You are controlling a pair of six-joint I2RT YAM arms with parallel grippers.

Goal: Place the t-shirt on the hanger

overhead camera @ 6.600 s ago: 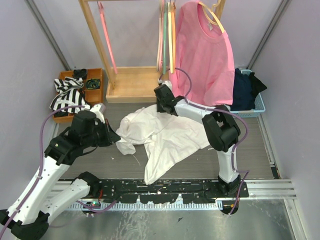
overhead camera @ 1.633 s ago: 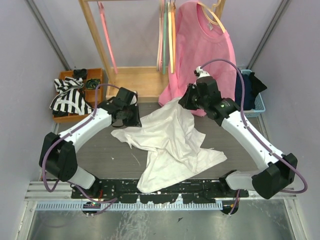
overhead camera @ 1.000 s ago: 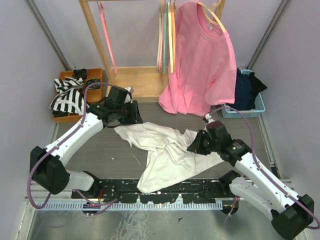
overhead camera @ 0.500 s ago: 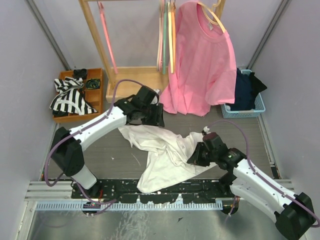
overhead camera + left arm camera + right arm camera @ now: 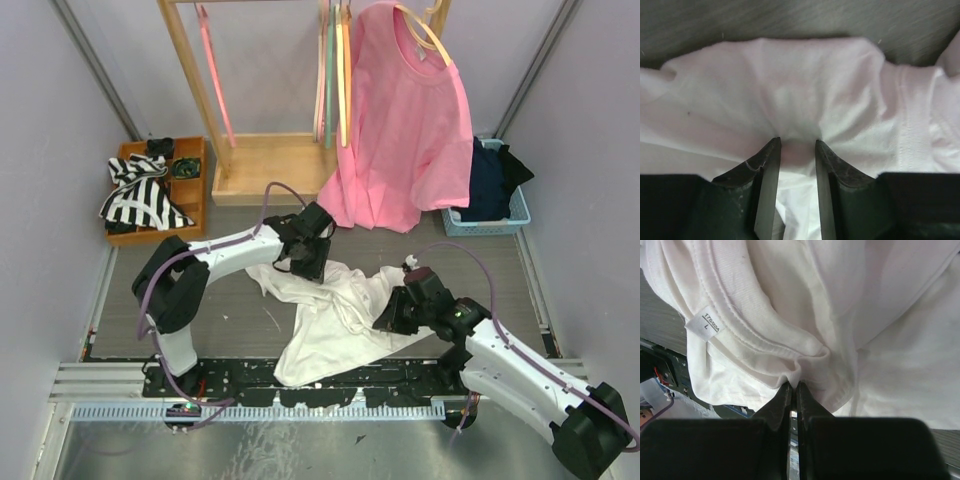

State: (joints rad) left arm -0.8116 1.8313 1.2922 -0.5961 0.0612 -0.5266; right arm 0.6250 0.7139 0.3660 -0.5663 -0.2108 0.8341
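Swung in from far left, now closing on a t-shirt (image 5: 335, 312) fold with left gripper (image 5: 797, 145), right gripper (image 5: 794, 386) clamped on collar (image 5: 747, 337); likely spreading next.

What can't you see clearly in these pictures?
Left wrist view: whether the left gripper pinches the t-shirt fold or only straddles it.
Top view: its fingertips, hidden under its own wrist.
Right wrist view: the label's print, too tiny.
Top view: the basket's dark contents, partly behind the pink t-shirt.

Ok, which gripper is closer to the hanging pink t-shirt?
Left. The left gripper is near the hem of the pink t-shirt; the right gripper holds the white t-shirt, farther toward the near edge.
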